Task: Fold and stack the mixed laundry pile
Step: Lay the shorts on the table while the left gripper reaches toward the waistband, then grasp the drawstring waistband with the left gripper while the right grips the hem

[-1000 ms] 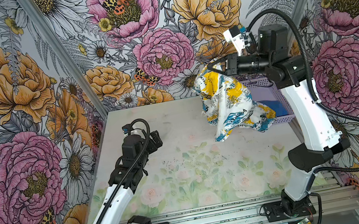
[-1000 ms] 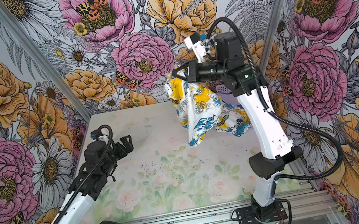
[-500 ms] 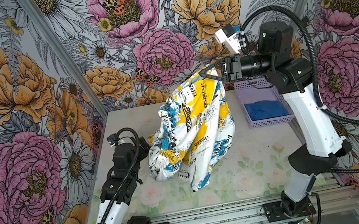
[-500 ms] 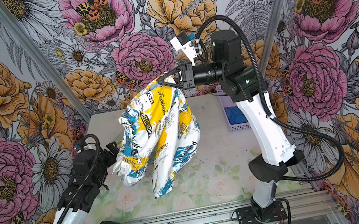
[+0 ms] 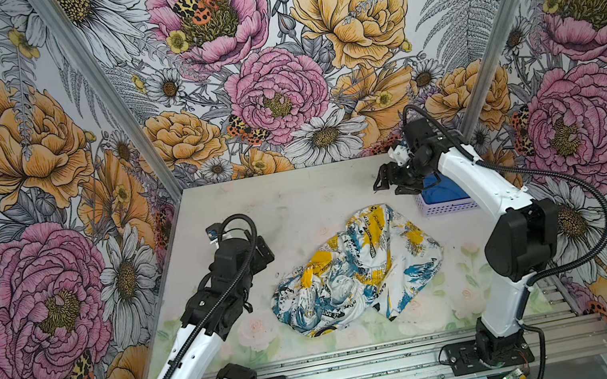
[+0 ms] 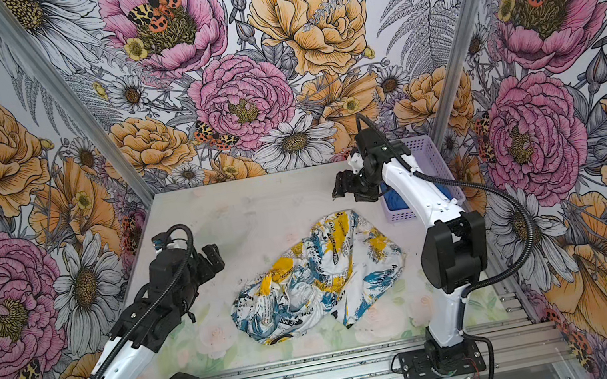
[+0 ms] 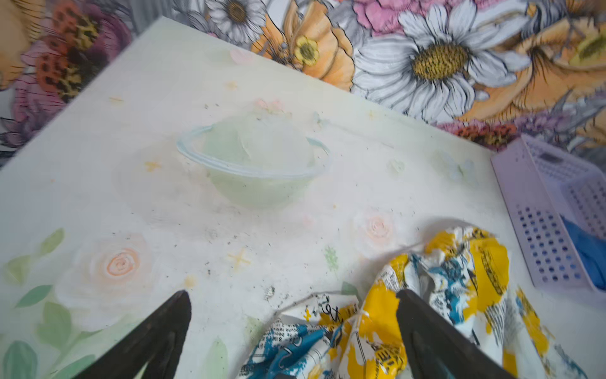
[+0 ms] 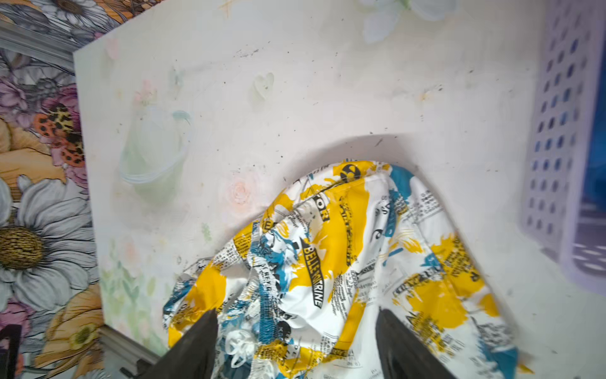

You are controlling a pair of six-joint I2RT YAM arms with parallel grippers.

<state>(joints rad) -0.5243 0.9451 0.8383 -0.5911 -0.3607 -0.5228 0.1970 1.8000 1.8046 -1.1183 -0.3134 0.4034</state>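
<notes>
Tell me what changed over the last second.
The right claw swung the printed garment away from the basket to mid-table and let go. The garment now lies crumpled on the table, and the open claw has drawn back toward the basket. The blue T-shirt stays in the basket; the left claw stays open.

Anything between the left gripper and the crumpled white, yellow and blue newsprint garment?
Nothing visible: only bare table separates the open left gripper from the garment. The lavender perforated basket sits beyond it.
</notes>
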